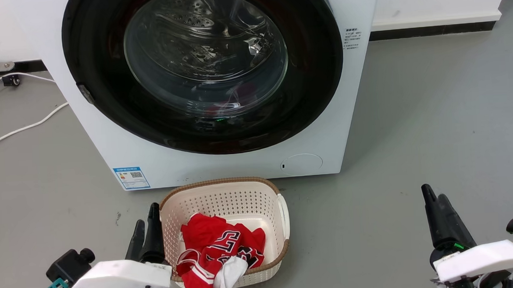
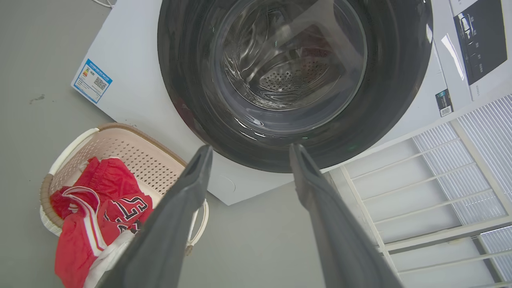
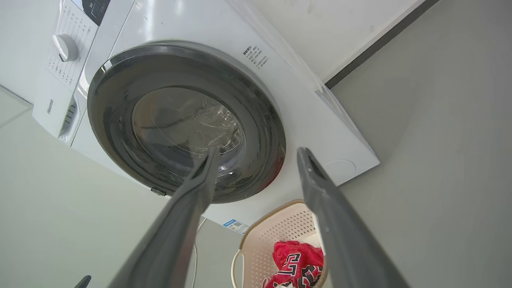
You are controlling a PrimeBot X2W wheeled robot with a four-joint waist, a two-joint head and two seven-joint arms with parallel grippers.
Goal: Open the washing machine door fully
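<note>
The washing machine (image 1: 222, 163) is standing on the grey floor (image 1: 434, 108) with its white front facing the robot, and the washing machine door (image 1: 204, 67) is sitting closed against that front, its glossy black ring surrounding the clear glass bowl, through which the perforated steel drum is showing. A small dark catch (image 1: 86, 93) is sitting on the door's rim at the head view's left. Below the door, a blue label (image 1: 131, 178) is sticking to the lower left corner of the front and a round cover (image 1: 301, 164) is lying low on the right. Just in front of the machine, a cream perforated basket (image 1: 224, 194) is resting on the floor, holding a red garment (image 1: 218, 247) with white trim. The left gripper (image 1: 147, 214) is hovering just beside the basket's left wall, well apart from the door, and in the left wrist view the left gripper (image 2: 251, 147) is showing its fingers spread wide with nothing between them. The right gripper (image 1: 432, 194) is hanging over bare floor at the lower right, also far from the door, and the right wrist view is showing it (image 3: 259, 149) likewise parted and gripping nothing. White cables (image 1: 18, 125) are trailing across the floor to the machine's left.
</note>
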